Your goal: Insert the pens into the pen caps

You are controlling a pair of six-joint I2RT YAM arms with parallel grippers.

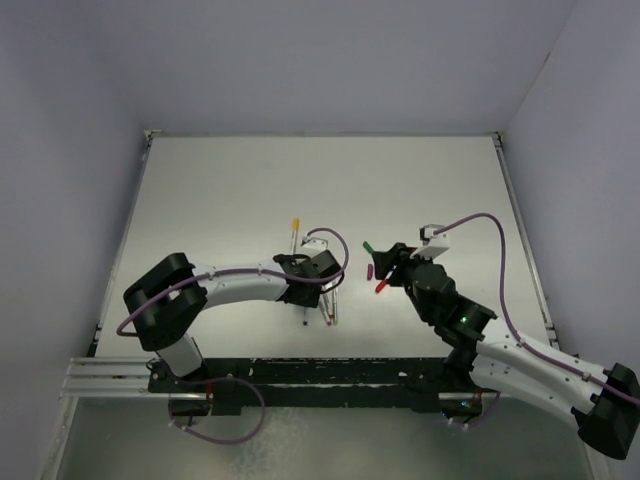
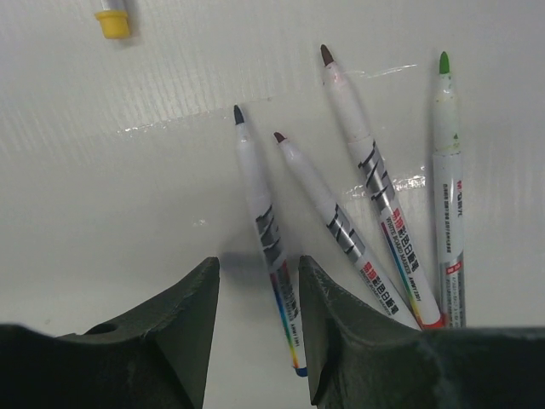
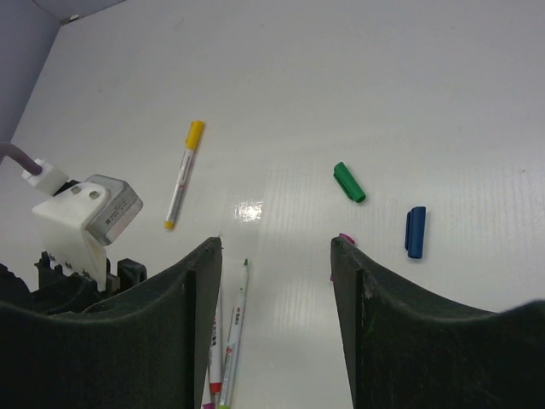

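Your bench (image 1: 250, 190) is a plain white sheet, closed in by pale lavender walls (image 1: 60, 150) on three sides, and both arms reach toward its middle.

Your left end effector (image 2: 257, 266) hangs low over a fan of four uncapped pens. Its jaws stand apart and grip nothing. The rear part of the blue-tipped pen (image 2: 261, 213) lies on the bench in the gap between the two fingers (image 2: 183, 332), and neither finger touches it. To its right lie a dark-tipped pen (image 2: 339, 223), a brown-tipped pen (image 2: 377, 183) and a green-tipped pen (image 2: 447, 196). All four tips point away from the arm. The printed rear ends of the last three lie close together by the right finger.

The yellow-capped pen (image 3: 184, 175) lies by itself farther out on the bench, apart from the fan, with its cap already on.

Your right end effector (image 3: 277, 247) is also open and empty, and part of the fan of pens shows between its fingers. Ahead of it the green cap (image 3: 349, 182) and the blue cap (image 3: 415, 232) lie on their sides, near each other but not touching. The purple cap (image 1: 371, 271) sits right beside the end effector, and its wrist camera shows only an edge of it at one fingertip. From above you can see the red cap (image 1: 381, 287) just beside the same end effector, on the near side.
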